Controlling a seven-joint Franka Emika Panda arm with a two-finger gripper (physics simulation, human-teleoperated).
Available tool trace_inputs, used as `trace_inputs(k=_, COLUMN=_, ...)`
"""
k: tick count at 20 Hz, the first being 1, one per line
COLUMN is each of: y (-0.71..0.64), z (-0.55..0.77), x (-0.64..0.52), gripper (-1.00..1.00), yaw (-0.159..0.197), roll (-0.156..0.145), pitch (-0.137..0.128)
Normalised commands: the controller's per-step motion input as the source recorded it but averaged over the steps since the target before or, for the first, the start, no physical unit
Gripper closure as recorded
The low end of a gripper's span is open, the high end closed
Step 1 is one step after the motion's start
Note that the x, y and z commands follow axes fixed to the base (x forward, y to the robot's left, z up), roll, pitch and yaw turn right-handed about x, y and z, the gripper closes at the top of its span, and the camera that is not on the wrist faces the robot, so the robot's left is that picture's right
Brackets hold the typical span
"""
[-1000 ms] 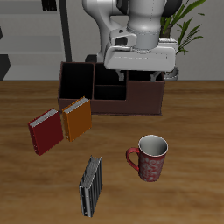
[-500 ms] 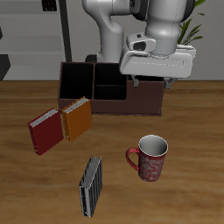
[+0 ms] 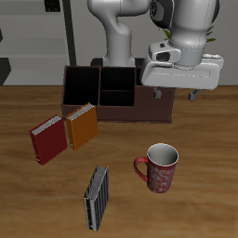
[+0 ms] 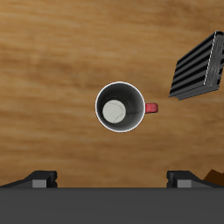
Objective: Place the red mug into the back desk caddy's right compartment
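Observation:
The red mug (image 3: 160, 168) stands upright on the wooden table, toward the front edge, handle sideways. In the wrist view the mug (image 4: 121, 107) is seen from straight above, with its pale grey inside and red handle. My gripper (image 3: 177, 95) hangs high above the table, in front of the back desk caddy (image 3: 104, 94), open and empty. The wrist view shows my gripper (image 4: 112, 179) with its fingers (image 4: 39, 179) wide apart, well above the mug. The caddy's right compartment (image 3: 154, 105) has a plain reddish-brown front wall and is partly hidden by my gripper.
A red book (image 3: 49, 139) and an orange book (image 3: 81, 125) lie in front of the caddy. A dark grey striped book (image 3: 97, 197) lies near the table's front edge and also shows in the wrist view (image 4: 199, 66). A plant (image 3: 200, 33) stands behind.
My gripper has travelled sideways across the caddy's front, from above its middle to a spot high over the mug. The mug and books have not moved.

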Motion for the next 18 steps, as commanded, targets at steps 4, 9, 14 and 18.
trace_inputs(k=4, y=0.23, z=-0.18, x=0.17, gripper=-1.0, yaw=0.034, roll=0.046, pitch=-0.02)
trace_inputs(k=9, y=0.05, z=-0.23, x=0.26, gripper=-1.0, yaw=-0.004, roll=0.011, pitch=0.024)
trace_inputs(k=14, y=0.09, z=-0.31, x=0.23, gripper=-1.0, yaw=0.019, roll=0.012, pitch=0.02)
trace_inputs(k=18, y=0.05, z=-0.24, x=0.1, gripper=-1.0, yaw=-0.003, roll=0.018, pitch=0.025)
